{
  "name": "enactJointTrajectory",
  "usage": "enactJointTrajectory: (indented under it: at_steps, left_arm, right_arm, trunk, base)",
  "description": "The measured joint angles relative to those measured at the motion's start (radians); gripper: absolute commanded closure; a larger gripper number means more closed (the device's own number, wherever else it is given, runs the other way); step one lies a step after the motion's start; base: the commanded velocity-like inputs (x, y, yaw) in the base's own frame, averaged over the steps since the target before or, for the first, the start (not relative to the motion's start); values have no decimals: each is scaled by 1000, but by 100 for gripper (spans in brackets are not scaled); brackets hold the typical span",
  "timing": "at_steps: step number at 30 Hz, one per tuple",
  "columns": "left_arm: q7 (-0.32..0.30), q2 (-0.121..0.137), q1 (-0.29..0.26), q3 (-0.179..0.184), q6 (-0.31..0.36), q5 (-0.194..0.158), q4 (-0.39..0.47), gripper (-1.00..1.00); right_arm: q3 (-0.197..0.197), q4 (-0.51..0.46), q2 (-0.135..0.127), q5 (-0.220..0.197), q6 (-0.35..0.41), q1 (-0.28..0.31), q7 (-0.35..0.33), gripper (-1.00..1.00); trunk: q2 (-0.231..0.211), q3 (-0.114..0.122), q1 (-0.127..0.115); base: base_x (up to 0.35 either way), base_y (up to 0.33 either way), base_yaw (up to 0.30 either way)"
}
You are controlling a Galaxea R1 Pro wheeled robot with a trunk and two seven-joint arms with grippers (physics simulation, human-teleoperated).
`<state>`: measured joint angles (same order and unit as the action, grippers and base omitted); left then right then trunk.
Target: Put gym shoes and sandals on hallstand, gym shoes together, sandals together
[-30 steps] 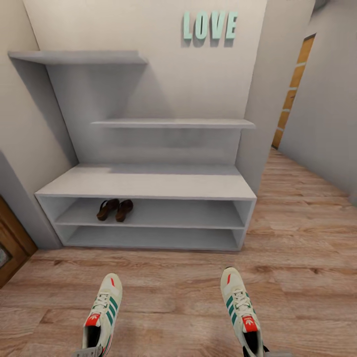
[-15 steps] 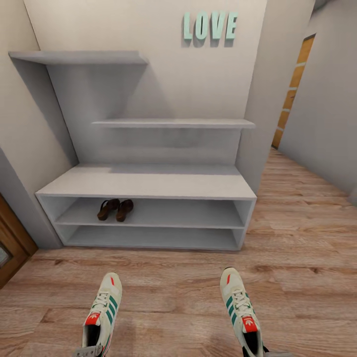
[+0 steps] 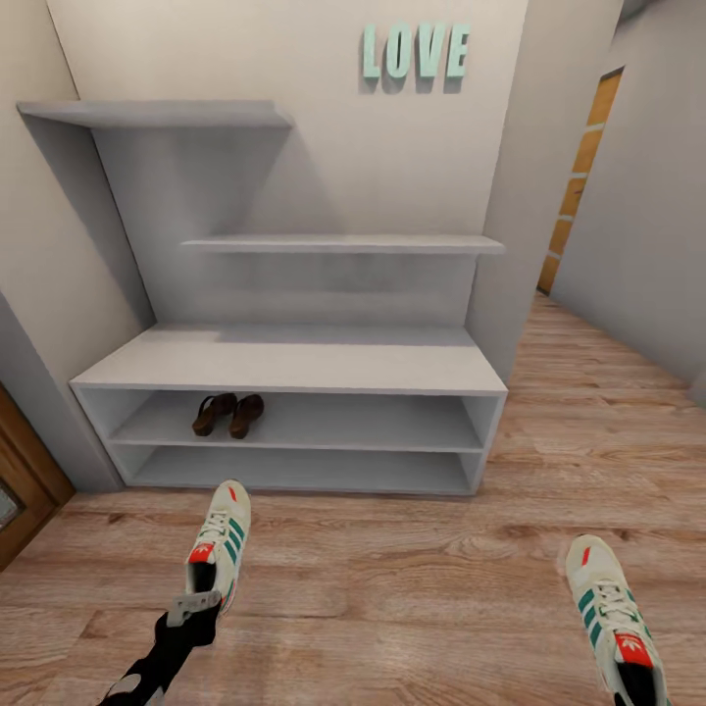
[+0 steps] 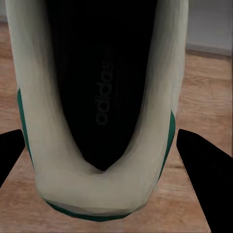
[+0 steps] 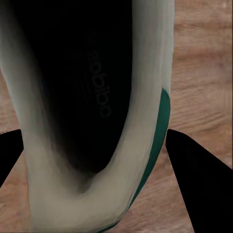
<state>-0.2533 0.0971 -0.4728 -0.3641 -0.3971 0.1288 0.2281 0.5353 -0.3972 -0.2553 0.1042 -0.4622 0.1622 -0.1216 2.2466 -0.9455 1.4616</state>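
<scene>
With each claw clenched on the heel of a gym shoe, left claw [image 3: 192, 608] on the left shoe [image 3: 221, 542] and right on the right shoe [image 3: 616, 610], sandals [image 3: 226, 414] already shelved on the hallstand [image 3: 294, 361], you risk clipping its edge and dropping one.

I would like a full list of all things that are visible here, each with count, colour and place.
gym shoes: 2, cream-white with green stripes and red labels; left shoe and right shoe each at a hand, far apart
sandals: 2, dark brown, side by side on the upper open shelf, left part
hallstand: 1, pale grey, against the wall
LOVE letters: 1 set, mint, on the wall
floor: light brown wood planks
left hand: black and grey, at the left shoe's heel
</scene>
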Motion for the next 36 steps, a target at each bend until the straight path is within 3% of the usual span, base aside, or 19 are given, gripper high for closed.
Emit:
enactJointTrajectory:
  at_steps: [2,7,10,11,15,19,27,30,36]
  left_arm:
    - [-1,-1,-33,3,63,0,2,100]
    - [-2,-15,-101,4,175,14,9,100]
    - [-1,-37,-145,6,241,52,17,100]
    - [-1,-50,-166,8,276,77,22,100]
    - [2,-87,-216,5,367,145,36,100]
    - [20,-122,-256,2,441,182,51,100]
    - [97,-166,-352,-1,584,198,79,100]
    - [103,-168,-356,-1,594,202,150,100]
    - [104,-168,-355,1,603,205,178,100]
  right_arm:
    - [56,-15,-32,-8,63,0,1,100]
    - [144,-62,-78,-12,188,0,0,100]
    - [212,-103,-98,-13,256,0,0,100]
    - [251,-124,-105,-13,289,-1,1,100]
    - [339,-173,-113,-12,367,0,0,100]
    - [399,-214,-119,-11,422,0,-1,100]
    - [431,-257,-118,-9,499,0,0,100]
    - [432,-278,-99,-10,526,0,1,100]
    - [437,-284,-96,-9,527,0,1,100]
  trunk:
    - [0,0,0]
    - [0,0,0]
    - [0,0,0]
    - [0,0,0]
    - [0,0,0]
    - [0,0,0]
    - [0,0,0]
    - [0,0,0]
    - [14,-8,8]
  base:
    - [0,0,0]
    - [0,0,0]
    - [0,0,0]
    - [0,0,0]
    - [0,0,0]
    - [0,0,0]
    - [0,0,0]
    - [0,0,0]
    - [0,0,0]
